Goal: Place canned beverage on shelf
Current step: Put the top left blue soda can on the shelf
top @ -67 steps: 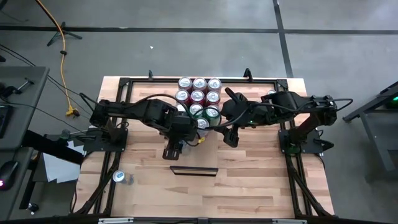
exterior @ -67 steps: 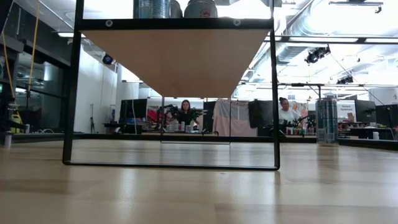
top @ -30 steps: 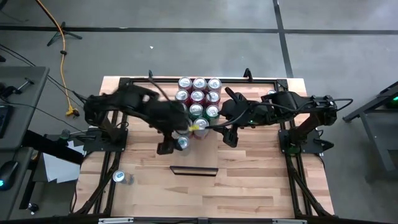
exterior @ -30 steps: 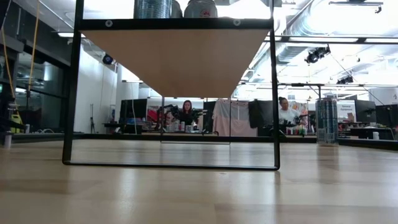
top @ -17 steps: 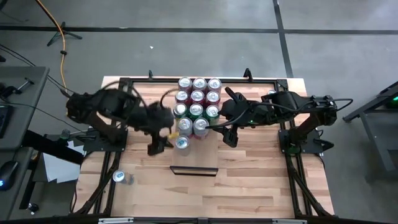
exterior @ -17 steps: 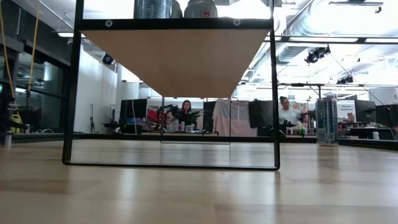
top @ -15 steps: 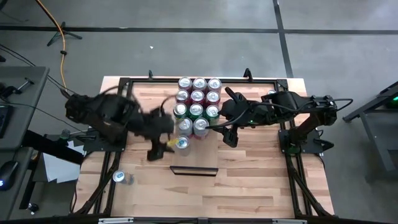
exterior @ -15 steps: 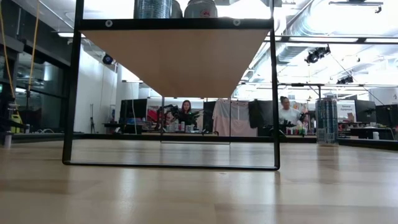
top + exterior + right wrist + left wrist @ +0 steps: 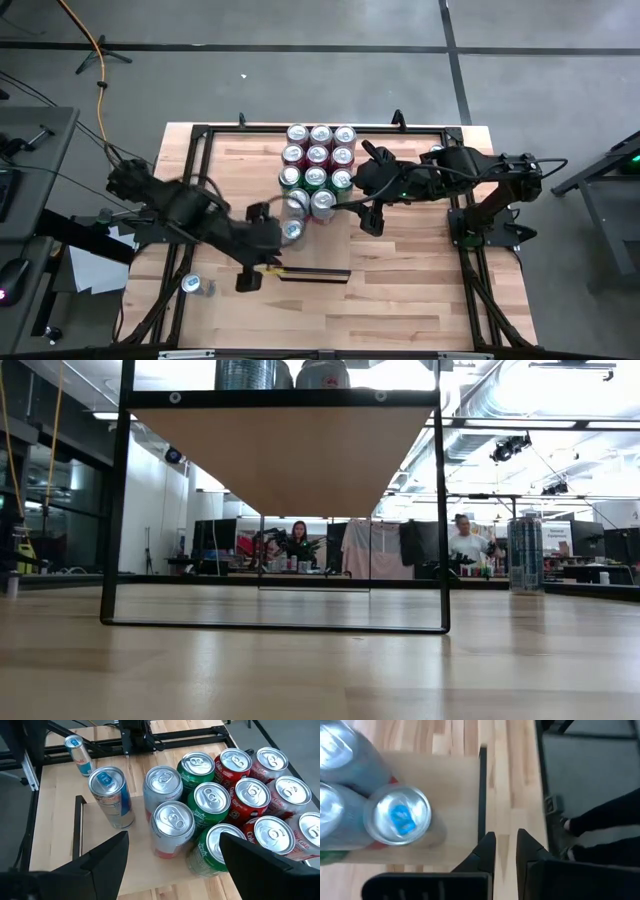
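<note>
A silver-and-blue can [image 9: 292,230] stands upright on the near part of the pale wooden shelf [image 9: 315,252], just in front of a block of red, green and silver cans [image 9: 318,165]. My left gripper [image 9: 244,284] hovers shut over the table, near-left of the shelf's near end. In its wrist view [image 9: 506,840] the can [image 9: 397,815] lies off to one side, apart from the fingers. My right gripper [image 9: 372,222] stays open beside the shelf's right side, and its wrist view [image 9: 174,842] looks over the cans and the blue can [image 9: 111,795].
A small can [image 9: 190,284] stands on the table at the near left, another can [image 9: 437,152] at the far right. A black frame [image 9: 200,135] runs round the table. The shelf's dark end lip [image 9: 312,272] lies close to my left gripper. In the low view the shelf's underside [image 9: 280,455] hangs above the tabletop.
My left gripper has drawn away from the silver-and-blue can, swinging toward the table's near edge and a little to the left. The can has stayed upright on the shelf where it stood.
</note>
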